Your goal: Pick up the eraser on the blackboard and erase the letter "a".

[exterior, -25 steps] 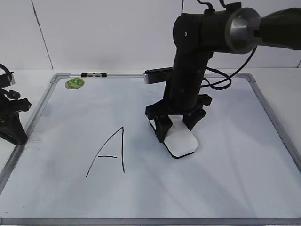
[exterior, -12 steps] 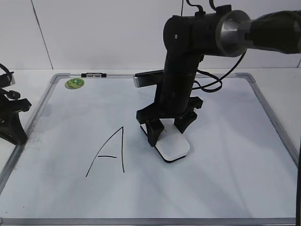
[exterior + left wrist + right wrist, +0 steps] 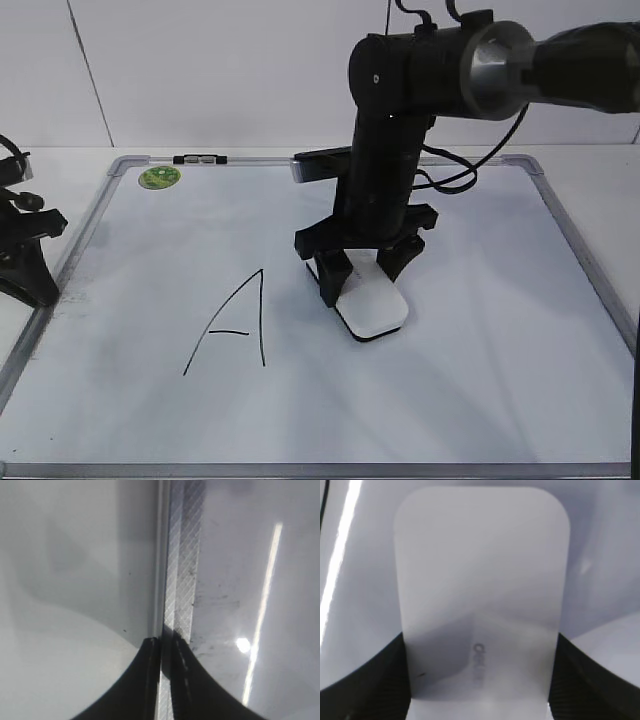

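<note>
The white eraser (image 3: 372, 308) lies flat on the blackboard (image 3: 480, 380), a white board with a silver frame. My right gripper (image 3: 363, 272) is shut on the eraser, one finger on each long side; the right wrist view shows the eraser (image 3: 480, 595) filling the frame with grey lettering on top. No small letter "a" shows anywhere on the board; where it was I cannot tell. A large capital "A" (image 3: 232, 325) stands left of the eraser. My left gripper (image 3: 166, 645) is shut and empty over the board's left frame edge (image 3: 182, 580).
A small green sticker (image 3: 159, 178) sits at the board's far left corner, with a small black-and-white clip (image 3: 197, 159) on the top frame. The left arm (image 3: 22, 250) rests off the board's left edge. White wall stands behind.
My right gripper slid the eraser left across the board, then slightly back to the right. The left arm has not moved.
</note>
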